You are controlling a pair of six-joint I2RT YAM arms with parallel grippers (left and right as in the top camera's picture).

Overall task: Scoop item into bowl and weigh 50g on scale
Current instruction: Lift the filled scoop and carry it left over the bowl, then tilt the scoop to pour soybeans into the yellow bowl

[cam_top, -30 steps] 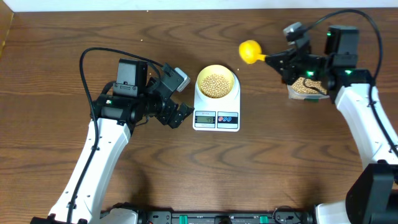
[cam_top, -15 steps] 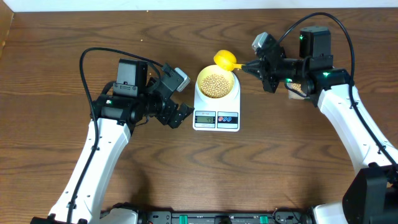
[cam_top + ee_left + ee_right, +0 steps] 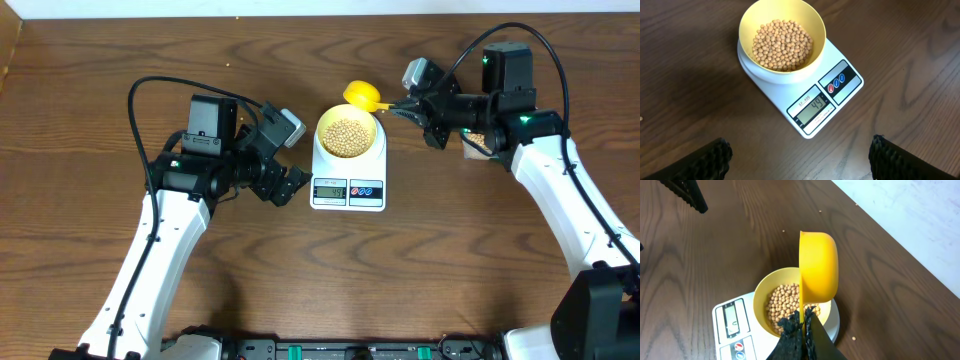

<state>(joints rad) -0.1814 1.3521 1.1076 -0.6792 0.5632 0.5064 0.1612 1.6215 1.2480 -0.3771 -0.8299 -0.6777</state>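
- Scale [image 3: 348, 185]: left gripper [image 3: 288, 187] hangs just left of it, jaws apart.
- Bowl [image 3: 815, 30] sits on the scale, looks light and rigid.
- Scoop [image 3: 818, 267] is tipped over the scale's back edge, with the right gripper [image 3: 802, 325] jaws clamped on its handle.
- Beans [image 3: 782, 45] are in the bowl: hard and rolly, so I'd pour gently.

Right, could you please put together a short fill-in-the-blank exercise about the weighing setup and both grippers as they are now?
1. The beans lie in the ____, which stands on the scale.
2. The scale's display reads ____.
3. The right gripper is shut on the yellow ____, which is tipped on its side.
4. The left gripper is ____ and holds nothing.

Missing words: bowl; 49; scoop; open.
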